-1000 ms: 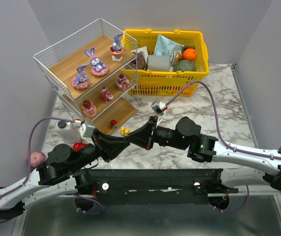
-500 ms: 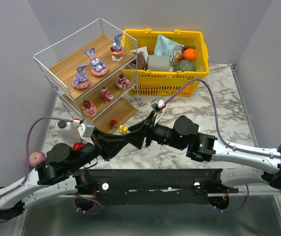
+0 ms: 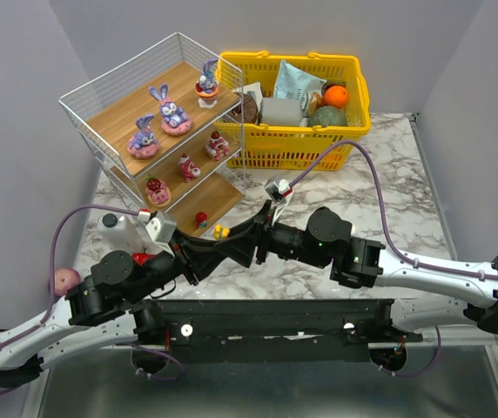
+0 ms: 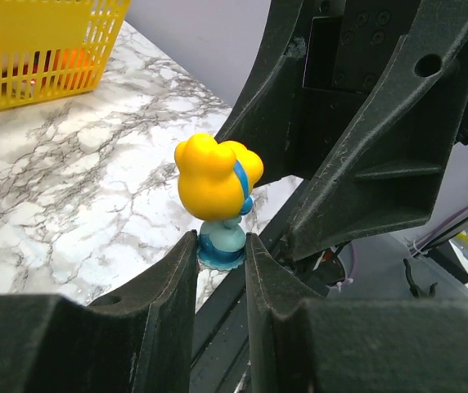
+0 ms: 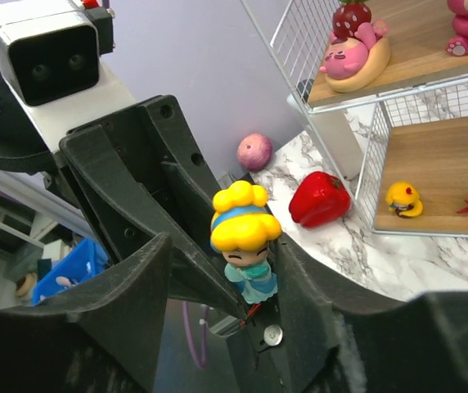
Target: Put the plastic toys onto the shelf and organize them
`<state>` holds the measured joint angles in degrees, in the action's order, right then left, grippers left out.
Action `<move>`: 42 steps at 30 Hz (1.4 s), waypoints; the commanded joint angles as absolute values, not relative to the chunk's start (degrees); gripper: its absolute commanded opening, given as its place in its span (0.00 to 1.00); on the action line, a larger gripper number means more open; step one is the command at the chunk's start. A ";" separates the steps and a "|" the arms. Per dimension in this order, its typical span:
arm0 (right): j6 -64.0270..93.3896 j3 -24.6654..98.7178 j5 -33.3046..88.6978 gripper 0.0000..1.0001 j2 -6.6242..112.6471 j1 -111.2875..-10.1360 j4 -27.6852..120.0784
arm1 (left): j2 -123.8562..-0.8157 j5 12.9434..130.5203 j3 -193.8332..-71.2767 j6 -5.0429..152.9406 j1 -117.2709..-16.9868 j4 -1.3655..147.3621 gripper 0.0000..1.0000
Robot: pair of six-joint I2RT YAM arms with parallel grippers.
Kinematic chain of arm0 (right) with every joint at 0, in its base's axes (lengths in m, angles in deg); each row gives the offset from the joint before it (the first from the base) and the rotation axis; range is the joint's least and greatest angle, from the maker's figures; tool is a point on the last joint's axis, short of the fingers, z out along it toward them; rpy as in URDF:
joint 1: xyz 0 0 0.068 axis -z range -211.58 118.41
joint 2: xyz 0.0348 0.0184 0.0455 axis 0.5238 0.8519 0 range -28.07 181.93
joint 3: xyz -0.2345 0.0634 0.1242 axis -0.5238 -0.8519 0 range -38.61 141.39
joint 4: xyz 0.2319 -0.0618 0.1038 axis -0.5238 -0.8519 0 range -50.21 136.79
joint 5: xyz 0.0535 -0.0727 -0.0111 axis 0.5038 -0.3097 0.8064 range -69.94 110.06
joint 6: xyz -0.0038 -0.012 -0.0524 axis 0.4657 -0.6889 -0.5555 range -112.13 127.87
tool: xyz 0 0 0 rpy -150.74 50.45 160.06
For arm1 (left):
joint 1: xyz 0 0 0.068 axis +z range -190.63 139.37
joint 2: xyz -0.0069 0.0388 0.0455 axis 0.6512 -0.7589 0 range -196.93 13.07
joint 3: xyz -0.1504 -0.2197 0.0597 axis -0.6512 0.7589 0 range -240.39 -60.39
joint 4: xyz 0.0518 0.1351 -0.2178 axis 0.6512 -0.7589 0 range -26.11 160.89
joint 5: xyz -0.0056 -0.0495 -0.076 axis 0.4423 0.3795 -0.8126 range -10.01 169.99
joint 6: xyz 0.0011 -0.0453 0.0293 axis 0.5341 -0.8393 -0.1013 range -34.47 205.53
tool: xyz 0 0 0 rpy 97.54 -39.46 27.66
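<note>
Yellow hair marks the small figurine [image 3: 221, 232] held between the two arms in the top view, just in front of the shelf [image 3: 123, 113] and over the marble table [image 3: 388, 192]. The left gripper [image 3: 215, 241] and the right gripper [image 3: 234, 240] meet at it. Purple bunnies [image 3: 172, 109] stand on the top board.

In the left wrist view, the left gripper's fingers are closed on the light-blue base of the figurine, which stands upright.

In the right wrist view, the right gripper's fingers stand apart on both sides of the figurine, spread and not pinching it. Beyond, a red bell pepper [image 5: 320, 199] lies beside the lowest board, where a tiny yellow piece [image 5: 403, 199] rests.
</note>
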<state>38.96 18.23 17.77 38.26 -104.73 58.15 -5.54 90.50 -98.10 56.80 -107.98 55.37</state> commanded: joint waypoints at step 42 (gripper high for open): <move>24.47 3.49 -11.51 0.01 62.45 -100.51 103.01 | 10.61 105.39 -104.68 56.44 -107.95 33.81 0.93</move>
